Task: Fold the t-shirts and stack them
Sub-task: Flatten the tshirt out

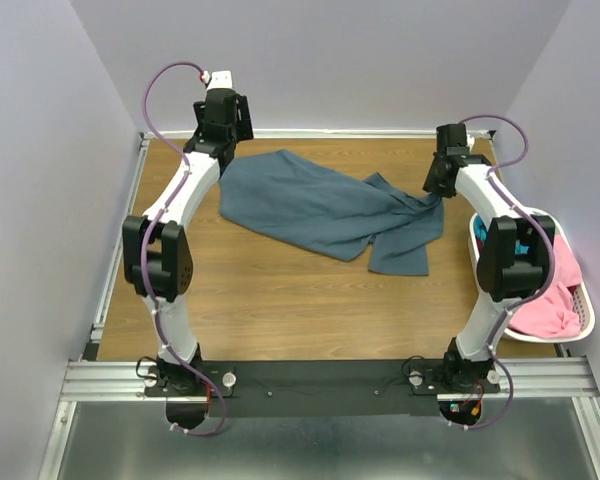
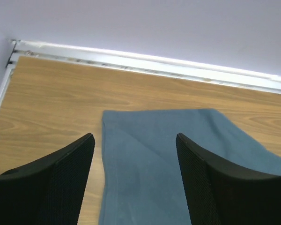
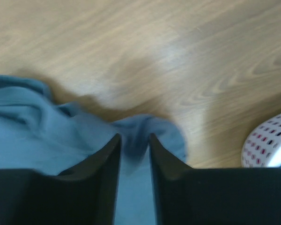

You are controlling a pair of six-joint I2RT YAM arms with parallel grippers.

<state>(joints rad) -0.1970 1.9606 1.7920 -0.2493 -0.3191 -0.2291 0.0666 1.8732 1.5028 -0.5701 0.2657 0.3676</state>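
Wood-grain table, lilac walls. Blue-grey t-shirt lies rumpled between both arms. On the right gripper, fingers narrow, opening to let go of a cloth fold between them. On the left gripper, fingers wide, straddling the shirt's far edge below, moving away after letting go.

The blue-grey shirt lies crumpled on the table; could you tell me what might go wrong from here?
The right jaws pinch only a bunched fold of the shirt, so it might slip out when pulled. The left jaws stand open over its left edge, gripping nothing, so a one-sided pull could drag the shirt askew.
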